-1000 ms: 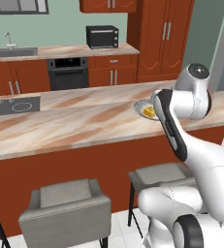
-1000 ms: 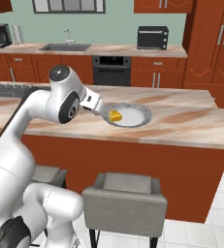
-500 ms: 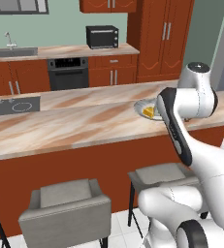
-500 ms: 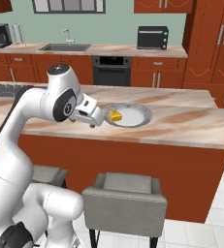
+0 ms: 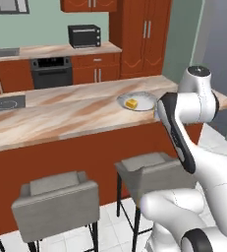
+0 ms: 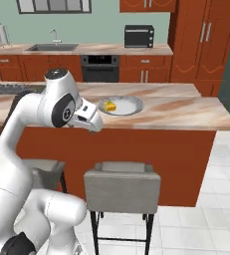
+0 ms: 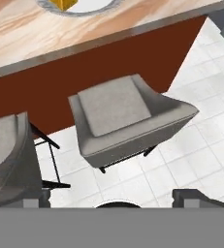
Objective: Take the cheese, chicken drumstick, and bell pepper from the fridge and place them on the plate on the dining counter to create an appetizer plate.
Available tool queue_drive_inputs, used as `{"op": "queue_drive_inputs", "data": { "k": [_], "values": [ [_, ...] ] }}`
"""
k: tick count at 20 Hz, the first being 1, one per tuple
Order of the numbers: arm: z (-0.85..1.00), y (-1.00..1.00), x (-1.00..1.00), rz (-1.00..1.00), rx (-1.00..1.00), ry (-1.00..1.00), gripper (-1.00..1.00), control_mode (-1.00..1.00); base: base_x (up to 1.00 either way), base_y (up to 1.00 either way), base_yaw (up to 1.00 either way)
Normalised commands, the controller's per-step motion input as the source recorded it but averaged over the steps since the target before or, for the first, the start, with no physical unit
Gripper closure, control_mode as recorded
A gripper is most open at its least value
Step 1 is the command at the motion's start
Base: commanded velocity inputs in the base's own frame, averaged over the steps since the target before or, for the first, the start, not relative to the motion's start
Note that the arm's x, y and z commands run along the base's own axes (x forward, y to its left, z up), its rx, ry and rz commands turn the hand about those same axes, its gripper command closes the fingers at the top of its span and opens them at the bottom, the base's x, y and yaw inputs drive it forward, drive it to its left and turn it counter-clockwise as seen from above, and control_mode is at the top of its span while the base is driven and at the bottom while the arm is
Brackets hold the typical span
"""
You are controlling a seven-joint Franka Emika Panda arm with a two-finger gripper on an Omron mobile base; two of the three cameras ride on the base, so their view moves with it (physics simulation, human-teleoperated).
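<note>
The yellow-orange cheese (image 5: 130, 104) (image 6: 110, 106) (image 7: 64, 4) lies on the pale plate (image 5: 143, 98) (image 6: 129, 105) (image 7: 91, 8), which rests on the marbled dining counter (image 5: 61, 115) (image 6: 181, 107) (image 7: 31, 36). My gripper (image 7: 112, 199) (image 6: 95, 125) is open and empty. It hangs in front of the counter's near edge, drawn back from the plate and pointing down at the stools and the floor. The chicken drumstick and bell pepper are out of view.
Two grey stools (image 5: 56, 197) (image 5: 152, 170) (image 6: 121, 184) (image 7: 128, 116) stand against the counter's red-brown base, right under my hand. Behind the dining counter runs the back counter with an oven (image 6: 100, 67), a microwave (image 6: 139, 36) and a sink (image 6: 52, 47). White tiled floor (image 6: 206, 219) lies to the right.
My hand has left the plate and swung back and down over the counter's front edge; the cheese stays on the plate. Both base views have shifted, so the base has moved.
</note>
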Motion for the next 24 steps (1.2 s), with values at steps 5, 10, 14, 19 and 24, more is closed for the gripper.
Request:
{"op": "queue_drive_inputs", "data": {
  "k": [5, 10, 14, 19, 24],
  "values": [
    [0.00, 0.00, 0.00, 0.00, 0.00, 0.00, -1.00, 1.00, -0.48, 0.00, -0.86],
    [0.00, 0.00, 0.00, 0.00, 0.00, 0.00, -1.00, 1.00, -0.25, 0.00, -0.91],
    [0.00, 0.00, 0.00, 0.00, 0.00, 0.00, -1.00, 1.00, -0.19, -0.07, -0.90],
    [0.00, 0.00, 0.00, 0.00, 0.00, 0.00, -1.00, 1.00, -0.11, -0.31, -0.86],
    [0.00, 0.00, 0.00, 0.00, 0.00, 0.00, -1.00, 1.00, 0.01, -0.41, -0.79]
  ]
}}
